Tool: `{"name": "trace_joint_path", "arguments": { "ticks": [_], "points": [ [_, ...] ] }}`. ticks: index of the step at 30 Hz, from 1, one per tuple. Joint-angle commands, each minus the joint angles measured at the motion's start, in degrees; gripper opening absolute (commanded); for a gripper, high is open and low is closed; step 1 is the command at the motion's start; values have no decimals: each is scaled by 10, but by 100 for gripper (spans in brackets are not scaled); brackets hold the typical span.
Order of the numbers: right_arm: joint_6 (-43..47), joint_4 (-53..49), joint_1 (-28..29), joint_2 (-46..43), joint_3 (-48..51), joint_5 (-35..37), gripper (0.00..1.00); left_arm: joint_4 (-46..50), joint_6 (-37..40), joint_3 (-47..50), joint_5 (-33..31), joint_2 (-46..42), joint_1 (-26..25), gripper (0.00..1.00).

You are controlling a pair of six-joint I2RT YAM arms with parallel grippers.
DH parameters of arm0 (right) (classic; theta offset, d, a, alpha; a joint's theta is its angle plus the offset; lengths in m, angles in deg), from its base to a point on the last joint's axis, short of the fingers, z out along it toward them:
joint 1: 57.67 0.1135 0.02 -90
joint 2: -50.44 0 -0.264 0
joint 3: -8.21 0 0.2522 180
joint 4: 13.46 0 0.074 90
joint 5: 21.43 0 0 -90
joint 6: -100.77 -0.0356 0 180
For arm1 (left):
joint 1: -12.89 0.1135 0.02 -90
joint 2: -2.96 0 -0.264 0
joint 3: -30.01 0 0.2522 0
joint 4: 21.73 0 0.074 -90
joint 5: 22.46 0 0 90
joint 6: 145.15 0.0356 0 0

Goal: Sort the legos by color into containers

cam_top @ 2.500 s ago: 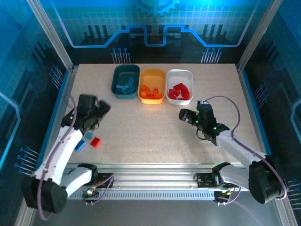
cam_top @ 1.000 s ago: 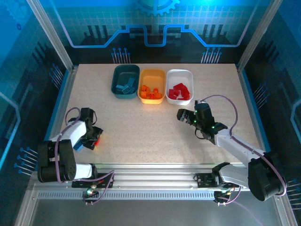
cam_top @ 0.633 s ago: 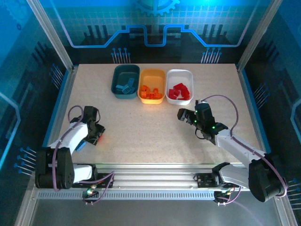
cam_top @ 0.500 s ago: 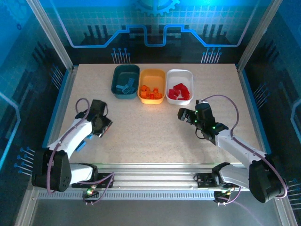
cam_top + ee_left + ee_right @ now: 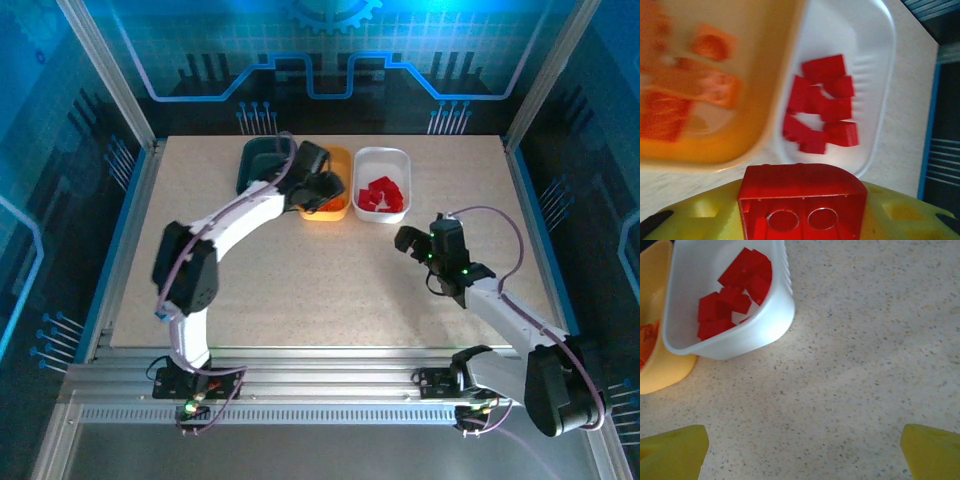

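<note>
The left end effector (image 5: 325,192) was clenched on a red brick (image 5: 801,197), held above the yellow-orange tray (image 5: 715,160) of orange bricks (image 5: 710,90) and just beside the white tray (image 5: 880,100), in which the other red bricks (image 5: 822,105) lay heaped. The right end effector (image 5: 408,240) was released, its yellow fingers (image 5: 672,455) spread wide over bare tabletop (image 5: 330,290) near the white tray; the dark teal tray (image 5: 255,160) stood at the left end of the row
</note>
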State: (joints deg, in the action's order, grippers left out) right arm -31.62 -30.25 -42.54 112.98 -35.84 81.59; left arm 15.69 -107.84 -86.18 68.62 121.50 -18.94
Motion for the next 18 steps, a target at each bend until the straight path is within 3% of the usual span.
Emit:
{"name": "trace_joint_path", "arguments": {
  "ticks": [1, 8, 12, 14, 18],
  "points": [
    [-12, 7, -4, -15, 5, -4, 100, -20, 39, -107, 57, 78, 2, 46],
    [-10, 14, -5, -7, 5, -6, 100, 26, 56, -325, 133, 238, 3, 47],
    [-8, 15, -5, -9, 5, -7, 100, 26, 60, -344, 146, 256, 5, 70],
    [-6, 15, -5, -11, 5, -8, 100, 27, 72, -340, 150, 242, 6, 87],
    [-5, 18, -5, -12, 5, -17, 100, 23, 111, -279, 147, 154, 7, 94]
  ]
}}
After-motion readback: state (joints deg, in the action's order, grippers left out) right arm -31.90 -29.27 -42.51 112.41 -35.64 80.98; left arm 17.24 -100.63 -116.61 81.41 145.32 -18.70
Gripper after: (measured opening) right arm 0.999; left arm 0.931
